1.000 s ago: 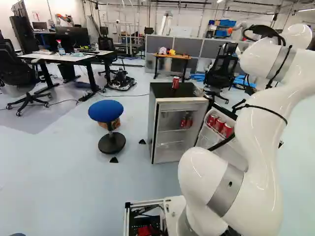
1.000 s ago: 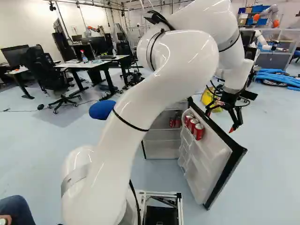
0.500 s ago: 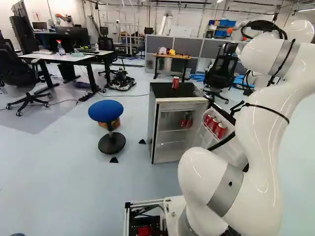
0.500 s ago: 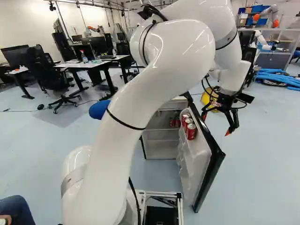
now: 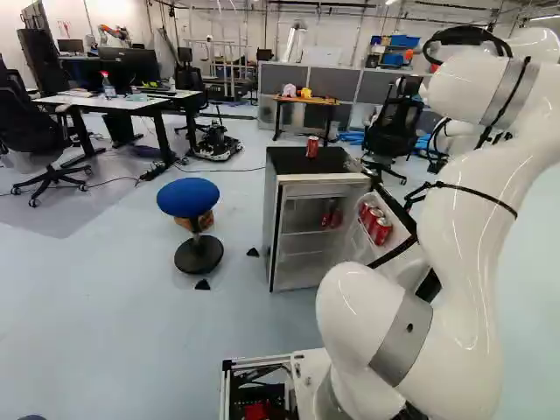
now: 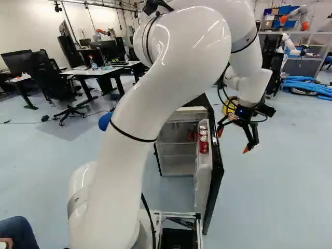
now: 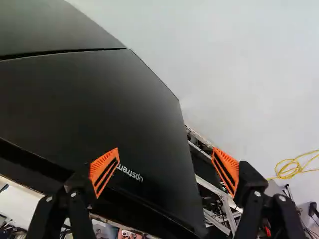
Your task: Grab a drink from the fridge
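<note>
Note the gripper open, with fingers spread wide, on the outer side of the fridge door. In the wrist view, find the dark outer face ahead of the gripper, extending beneath one finger. Locate its far border close to the other finger, with pale floor beyond. See the base frame past that border, between the fingers, and a yellow cable on the floor beside the outer finger. Cannot tell from these views about contact with the door.

Observe the fridge standing upright with the door swung out toward the base. In the right base view, note the door almost edge-on, with its free edge near the base frame and wide floor to its right. See blue tubes well apart at the far right.

Locate the drinks in three places: one can upright on the fridge top; red cans on an inside shelf; a row of cans in the door rack. In the left base view, note the arm across the door's lower part, and floor between the fridge and the blue stool.
</note>
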### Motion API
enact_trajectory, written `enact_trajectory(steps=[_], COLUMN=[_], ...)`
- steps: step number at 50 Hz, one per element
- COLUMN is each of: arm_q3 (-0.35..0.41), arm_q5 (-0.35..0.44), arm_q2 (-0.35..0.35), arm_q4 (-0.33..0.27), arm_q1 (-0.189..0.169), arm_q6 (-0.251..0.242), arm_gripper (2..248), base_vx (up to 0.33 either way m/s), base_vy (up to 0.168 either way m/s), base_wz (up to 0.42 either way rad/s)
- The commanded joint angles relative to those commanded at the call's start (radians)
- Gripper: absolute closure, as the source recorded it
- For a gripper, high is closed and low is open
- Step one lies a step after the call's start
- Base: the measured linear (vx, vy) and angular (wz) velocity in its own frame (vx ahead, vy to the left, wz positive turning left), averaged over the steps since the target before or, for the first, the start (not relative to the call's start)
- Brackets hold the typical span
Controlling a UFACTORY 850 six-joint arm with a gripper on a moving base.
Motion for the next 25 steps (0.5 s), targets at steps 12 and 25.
enact_trajectory(steps=[12,25], arm_q3=[0.050,0.105], arm_q5=[0.014,0.036], arm_q2=[0.029,0.062], arm_q4=[0.000,0.000], arm_q1=[0.008,0.019], arm_q6=[0.000,0.000], arm_gripper=[3,3], base_vx=[0.000,0.000], base_vy=[0.000,0.000], base_wz=[0.000,0.000])
